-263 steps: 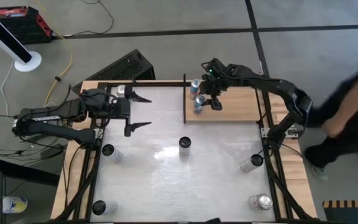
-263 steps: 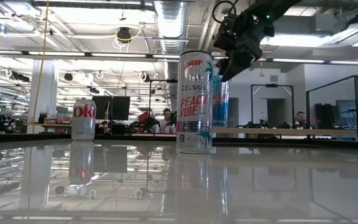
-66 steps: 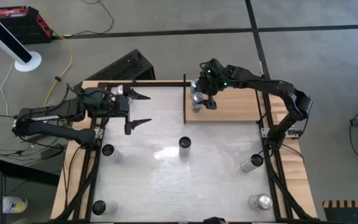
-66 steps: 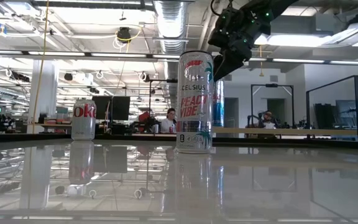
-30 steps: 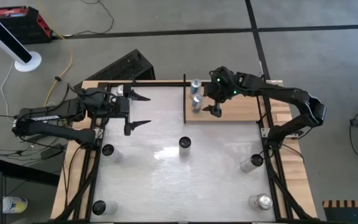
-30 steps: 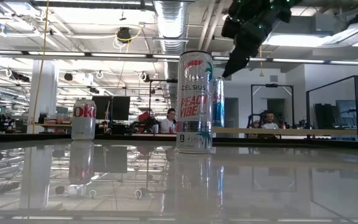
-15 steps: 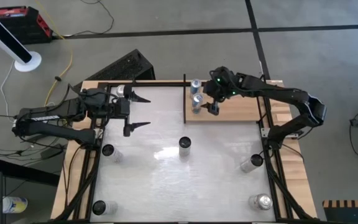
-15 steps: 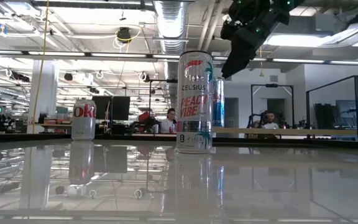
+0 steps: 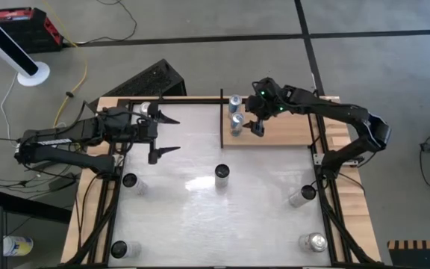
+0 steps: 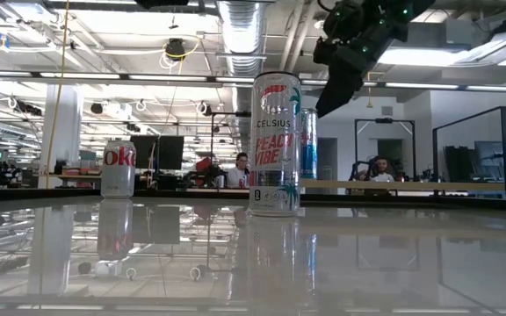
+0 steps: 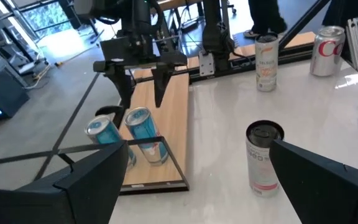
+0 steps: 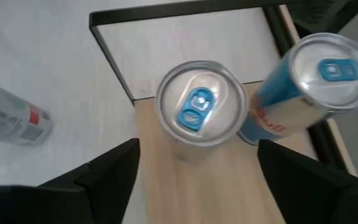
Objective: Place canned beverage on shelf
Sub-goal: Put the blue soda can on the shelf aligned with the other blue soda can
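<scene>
— Fingers of the right gripper (image 9: 254, 127) stand apart above the shelf (image 9: 290, 128), holding nothing; the nearer blue can (image 12: 199, 112) sits upright on the wood between and below them, a second blue can (image 12: 319, 84) just beside it at the shelf's corner

— And the left arm?

— Left gripper (image 9: 164, 134) hangs over the far-left part of the worktop (image 9: 200, 202), fingers (image 11: 82, 180) spread wide and empty, facing the shelf and a standing can (image 11: 264, 155)

— What does the step call for?

— Likely a clean reach down to grip the shelved can, so neither finger clips its rim or knocks its neighbour; the two stand close. More cans wait on the worktop, one (image 9: 222, 175) at its middle, so the next pick should start only once well clear of the black rail
</scene>
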Controlling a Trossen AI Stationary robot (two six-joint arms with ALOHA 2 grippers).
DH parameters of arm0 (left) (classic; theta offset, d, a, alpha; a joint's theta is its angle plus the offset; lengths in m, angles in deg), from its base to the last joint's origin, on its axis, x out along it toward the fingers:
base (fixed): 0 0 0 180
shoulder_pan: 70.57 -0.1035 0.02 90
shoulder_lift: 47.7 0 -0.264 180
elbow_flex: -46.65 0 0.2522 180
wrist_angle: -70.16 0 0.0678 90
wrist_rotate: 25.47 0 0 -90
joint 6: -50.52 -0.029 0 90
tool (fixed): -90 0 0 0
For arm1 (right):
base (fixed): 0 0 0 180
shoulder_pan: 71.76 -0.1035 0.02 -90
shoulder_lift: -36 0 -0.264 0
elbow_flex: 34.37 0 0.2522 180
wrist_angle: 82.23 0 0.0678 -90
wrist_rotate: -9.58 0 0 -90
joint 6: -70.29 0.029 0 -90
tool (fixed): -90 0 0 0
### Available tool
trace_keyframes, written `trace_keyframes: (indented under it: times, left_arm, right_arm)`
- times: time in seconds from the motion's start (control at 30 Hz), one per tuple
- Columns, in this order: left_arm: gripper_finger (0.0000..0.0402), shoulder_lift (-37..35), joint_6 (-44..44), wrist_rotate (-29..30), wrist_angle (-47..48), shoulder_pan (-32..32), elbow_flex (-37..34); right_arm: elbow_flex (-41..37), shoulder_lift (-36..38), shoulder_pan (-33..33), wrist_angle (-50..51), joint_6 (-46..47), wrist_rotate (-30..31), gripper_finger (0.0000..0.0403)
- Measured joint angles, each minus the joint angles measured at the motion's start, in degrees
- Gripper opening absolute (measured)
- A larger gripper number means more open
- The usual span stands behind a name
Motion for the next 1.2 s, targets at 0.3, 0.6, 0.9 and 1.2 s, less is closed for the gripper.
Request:
trace_keyframes:
  times: [0.3, 0.6, 0.9, 1.2]
  left_arm:
    - [0.0375, 0.0, 0.0, 0.1, 0.5, 0.0, 0.0]
    - [0.0375, 0.0, 0.0, 0.2, 0.9, 0.0, -0.1]
    - [0.0375, 0.0, 0.0, 0.9, 0.8, 0.0, -0.1]
    - [0.0375, 0.0, -0.4, 1.0, 0.8, 0.0, -0.1]
  right_arm:
    - [0.0, -2.5, -0.8, -0.4, -1.6, -0.2, 0.0265]
    - [0.0, -2.4, -2.3, -0.5, -2.8, -1.4, 0.0255]
    - [1.4, -1.7, -1.9, 4.2, -2.8, 3.3, 0.0255]
    - [0.3, -1.7, -9.6, 12.8, 2.5, 3.3, 0.0241]
